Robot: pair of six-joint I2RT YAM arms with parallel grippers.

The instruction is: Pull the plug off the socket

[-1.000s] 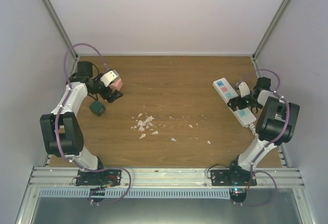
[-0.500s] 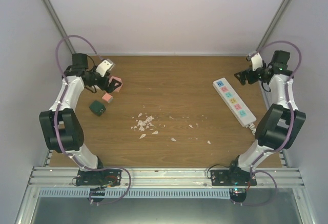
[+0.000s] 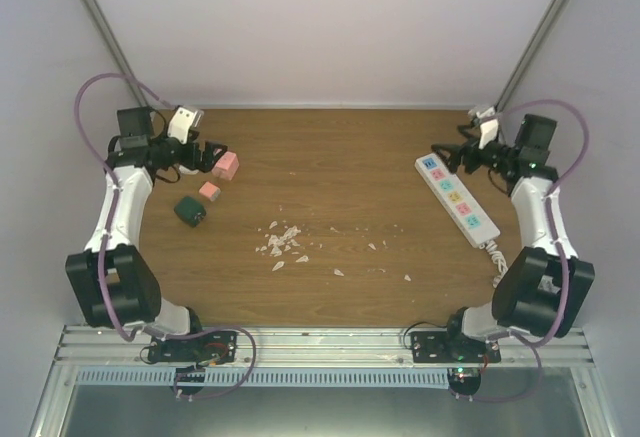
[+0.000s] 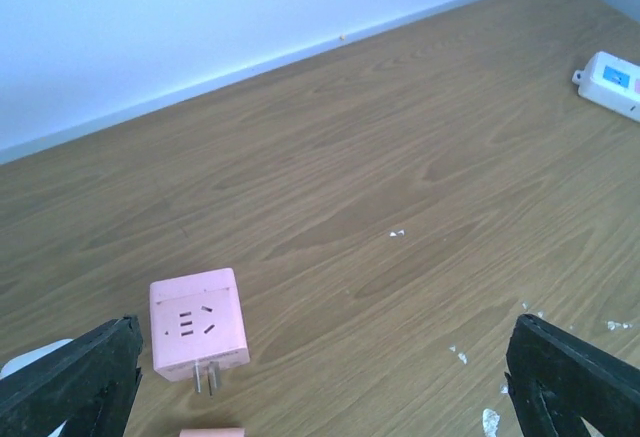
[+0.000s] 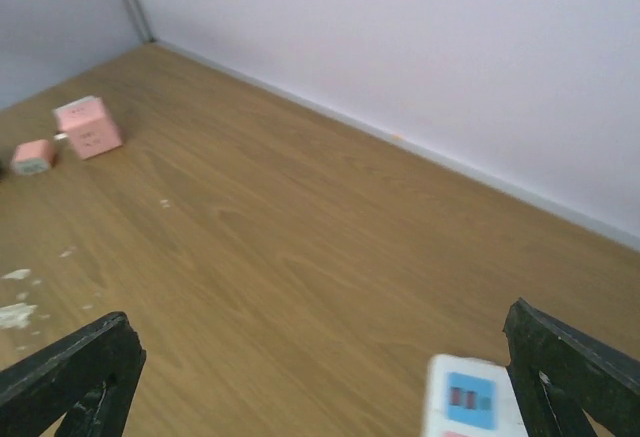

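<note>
The socket [image 3: 457, 200] lies flat on the desk [image 3: 340, 157]. The right tool [image 3: 452, 156] hangs at its far end, fingers apart. The pink plug [image 3: 226, 165] sits well left of the socket, beside the left tool [image 3: 208, 153], which is also spread wide.

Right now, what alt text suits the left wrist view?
A pink plug lies loose on the wooden table, prongs toward the camera, just ahead of the open left gripper. The end of the socket shows far off at top right.
</note>
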